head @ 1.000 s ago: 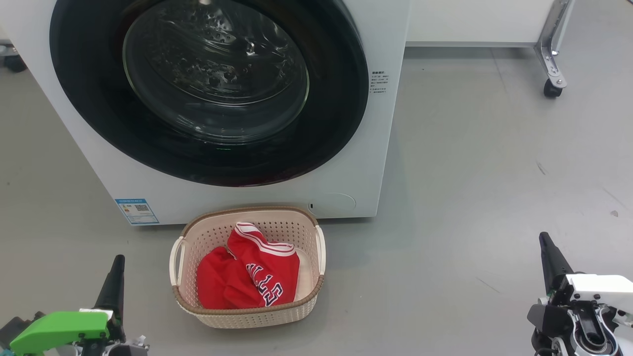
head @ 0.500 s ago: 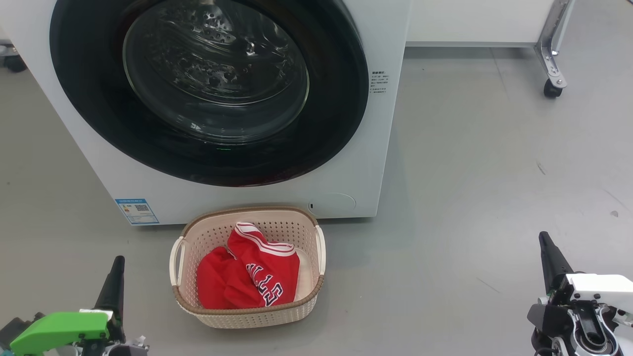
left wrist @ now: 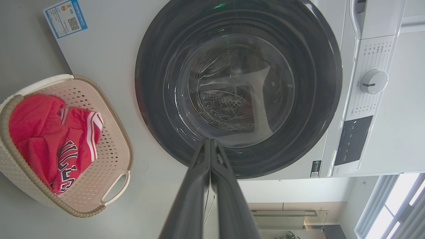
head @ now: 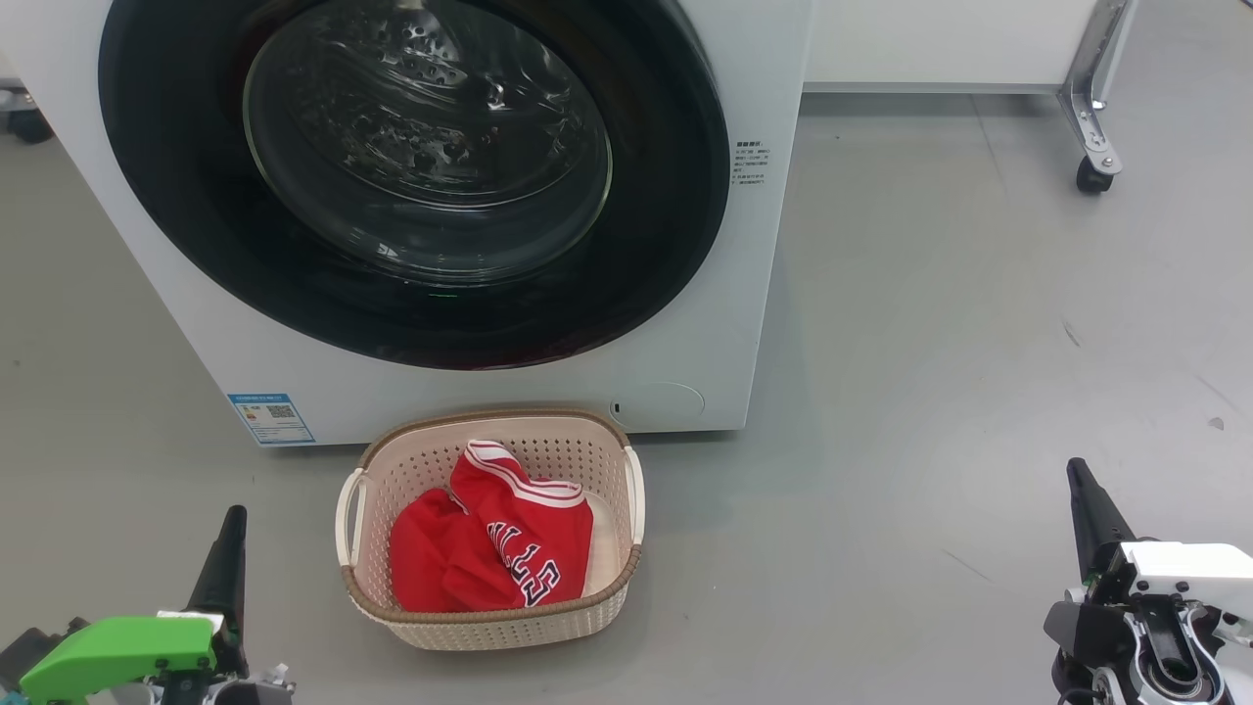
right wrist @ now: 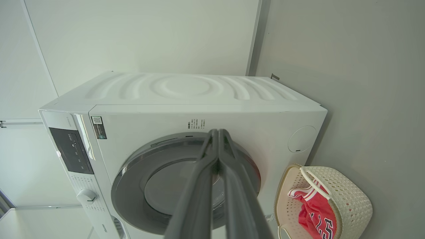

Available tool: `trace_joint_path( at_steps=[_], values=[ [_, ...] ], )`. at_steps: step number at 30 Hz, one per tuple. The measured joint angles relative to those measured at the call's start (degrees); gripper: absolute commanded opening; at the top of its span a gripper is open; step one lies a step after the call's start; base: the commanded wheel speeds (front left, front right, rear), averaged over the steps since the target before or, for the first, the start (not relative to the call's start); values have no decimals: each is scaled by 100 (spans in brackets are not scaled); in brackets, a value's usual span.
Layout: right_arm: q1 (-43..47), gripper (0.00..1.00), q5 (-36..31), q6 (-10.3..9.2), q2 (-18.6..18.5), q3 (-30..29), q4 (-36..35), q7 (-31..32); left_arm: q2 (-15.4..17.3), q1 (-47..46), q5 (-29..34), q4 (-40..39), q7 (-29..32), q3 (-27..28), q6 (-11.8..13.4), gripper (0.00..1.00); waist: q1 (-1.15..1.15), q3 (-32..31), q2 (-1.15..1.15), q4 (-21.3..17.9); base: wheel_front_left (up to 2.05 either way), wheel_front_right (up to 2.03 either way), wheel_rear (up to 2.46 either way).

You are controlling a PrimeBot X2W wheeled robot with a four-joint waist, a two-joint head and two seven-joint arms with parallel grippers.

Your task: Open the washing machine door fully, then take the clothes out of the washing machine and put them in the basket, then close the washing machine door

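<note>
Head view: the washing machine door (head: 416, 166) lies closed against the white washing machine (head: 759, 294). Just before it on the floor (head: 930, 343) stands the basket (head: 489, 627), holding the clothes (head: 489, 548), a crumpled red jersey. The left gripper (head: 233, 524) and the right gripper (head: 1080, 480) sit low at either side, well apart from the basket. Left wrist view: its fingers (left wrist: 196, 186) press together, gripping nothing, aimed at the door glass. Right wrist view: fingers likewise pinched together, empty; the basket beside the machine
</note>
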Motion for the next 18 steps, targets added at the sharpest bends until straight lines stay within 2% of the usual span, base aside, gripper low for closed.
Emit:
trace_joint_path(
  at_steps=[18],
  values=[
    [-1, 0, 0, 0, 4, -2, -4, 13, -3, -4, 0, 10, 42, 5, -1, 0, 0, 0, 0, 0, 0, 0, 0]
  ],
)
